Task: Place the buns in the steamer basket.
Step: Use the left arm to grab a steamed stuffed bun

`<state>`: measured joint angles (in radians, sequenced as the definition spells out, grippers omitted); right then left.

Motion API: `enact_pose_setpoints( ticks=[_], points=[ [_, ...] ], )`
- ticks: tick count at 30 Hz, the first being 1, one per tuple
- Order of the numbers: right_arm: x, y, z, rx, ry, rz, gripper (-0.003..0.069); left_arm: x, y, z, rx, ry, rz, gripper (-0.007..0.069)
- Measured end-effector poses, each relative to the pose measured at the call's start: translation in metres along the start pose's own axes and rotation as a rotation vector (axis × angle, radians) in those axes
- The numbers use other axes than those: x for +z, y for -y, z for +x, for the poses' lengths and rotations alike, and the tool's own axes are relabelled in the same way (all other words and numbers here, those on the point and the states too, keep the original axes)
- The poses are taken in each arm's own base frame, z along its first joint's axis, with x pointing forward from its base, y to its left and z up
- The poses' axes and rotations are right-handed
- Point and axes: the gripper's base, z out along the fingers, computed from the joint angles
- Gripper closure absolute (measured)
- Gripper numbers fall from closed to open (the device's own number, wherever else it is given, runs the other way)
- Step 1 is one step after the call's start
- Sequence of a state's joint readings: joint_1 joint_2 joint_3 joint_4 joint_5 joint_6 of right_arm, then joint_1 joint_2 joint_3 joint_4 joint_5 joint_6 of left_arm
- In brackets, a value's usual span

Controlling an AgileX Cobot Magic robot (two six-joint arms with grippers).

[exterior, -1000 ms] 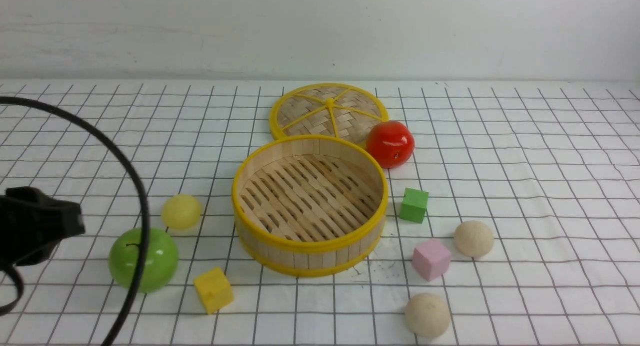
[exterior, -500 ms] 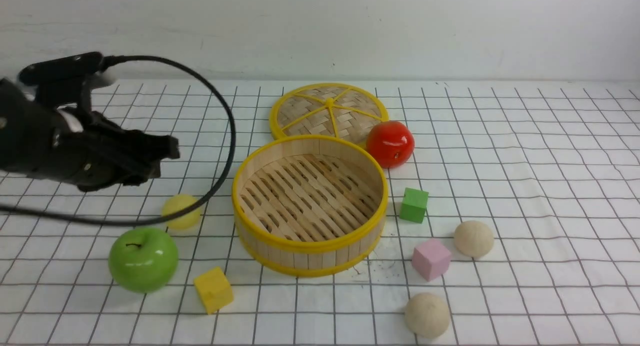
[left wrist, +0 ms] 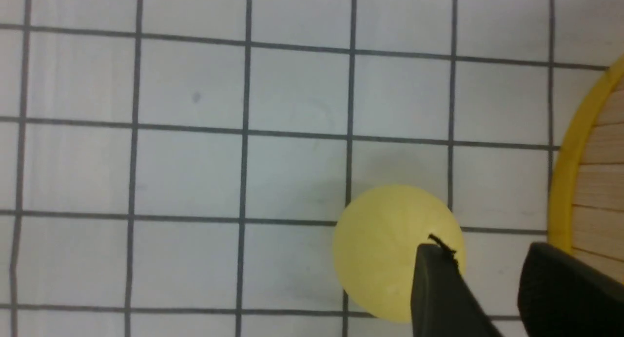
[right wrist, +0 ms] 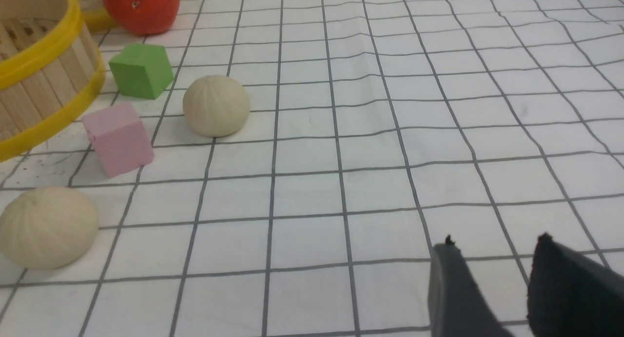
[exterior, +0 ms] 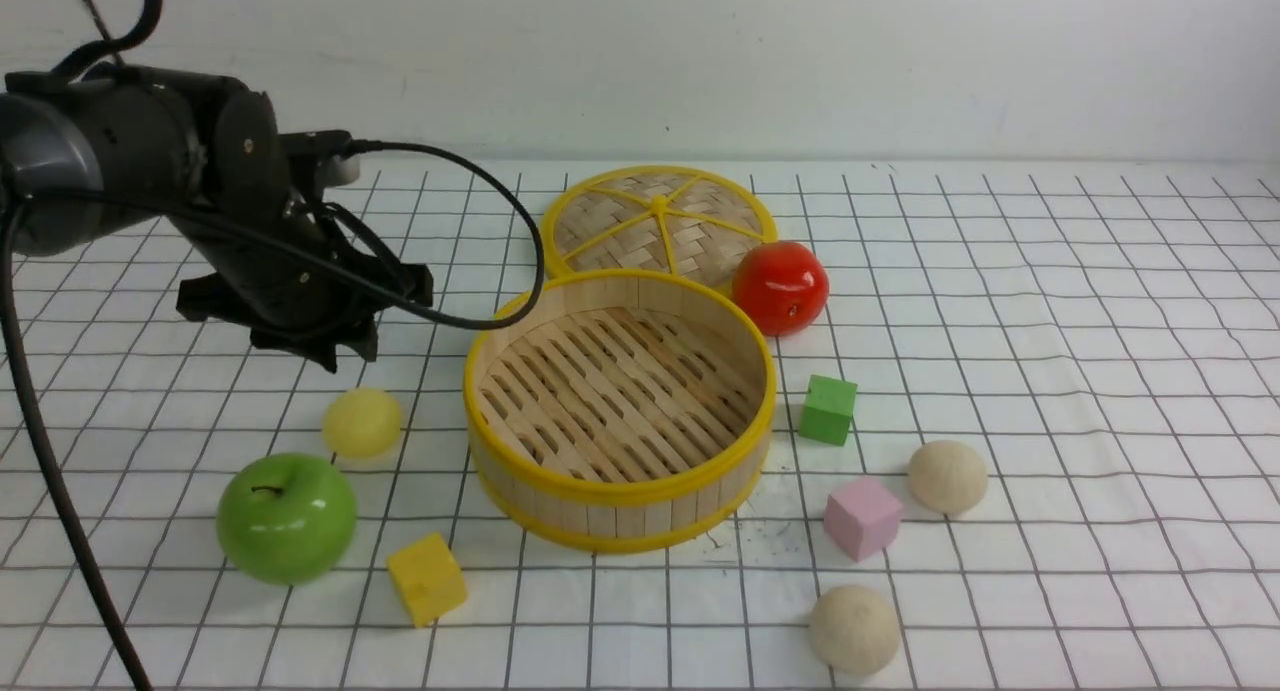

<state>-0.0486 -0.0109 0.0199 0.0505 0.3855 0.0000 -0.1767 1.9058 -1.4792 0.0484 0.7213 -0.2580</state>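
On the desk (exterior: 1100,301), under a white grid cloth, the steamer basket (exterior: 620,501) stands upright mid-scene, with its woven lid (exterior: 657,221) lying flat just behind it. All 3 buns lie on the cloth outside the basket. The pale yellow bun (exterior: 362,423) is near the basket's left wall, w/ a green apple (exterior: 287,518) just in front of it. One cream bun (exterior: 947,477) sits right of the basket beside a pink cube (exterior: 862,517); the other cream bun (exterior: 854,629) is nearer the front edge. A red apple (exterior: 780,286) touches the lid's rim, a green cube (exterior: 827,409) is near the basket's right wall & a yellow cube (exterior: 427,578) lies front-left. The left end effector (left wrist: 482,259) hangs above the yellow bun, pointing down, fingers apart & holding nothing. The right end effector (right wrist: 496,244) is low over bare cloth, well apart from both cream buns, fingers parted w/ nothing between them
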Motion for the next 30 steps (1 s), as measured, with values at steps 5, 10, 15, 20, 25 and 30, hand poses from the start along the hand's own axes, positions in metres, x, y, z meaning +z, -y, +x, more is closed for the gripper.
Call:
enact_pose_setpoints(
  ticks=[5, 10, 15, 20, 25, 30],
  points=[
    [0.0, 0.0, 0.0, 0.0, 0.0, 0.0, 0.042, 0.021, -0.003, 0.005, 0.028, -0.051, -0.036, 0.0386],
    [0.0, 0.0, 0.0, 0.0, 0.0, 0.0, 0.042, 0.036, -0.003, 0.01, 0.031, -0.083, -0.043, 0.0386],
    [0.0, 0.0, 0.0, 0.0, 0.0, 0.0, 0.042, 0.046, -0.003, 0.012, 0.032, -0.09, -0.044, 0.0386],
    [0.0, 0.0, 0.0, 0.0, 0.0, 0.0, 0.042, 0.049, -0.003, 0.012, 0.032, -0.095, -0.045, 0.041],
    [0.0, 0.0, 0.0, 0.0, 0.0, 0.0, 0.042, 0.048, -0.004, 0.013, 0.035, -0.105, -0.047, 0.0562],
    [0.0, 0.0, 0.0, 0.0, 0.0, 0.0, 0.042, 0.045, -0.003, 0.013, 0.044, -0.118, -0.038, 0.0638]
  ],
)
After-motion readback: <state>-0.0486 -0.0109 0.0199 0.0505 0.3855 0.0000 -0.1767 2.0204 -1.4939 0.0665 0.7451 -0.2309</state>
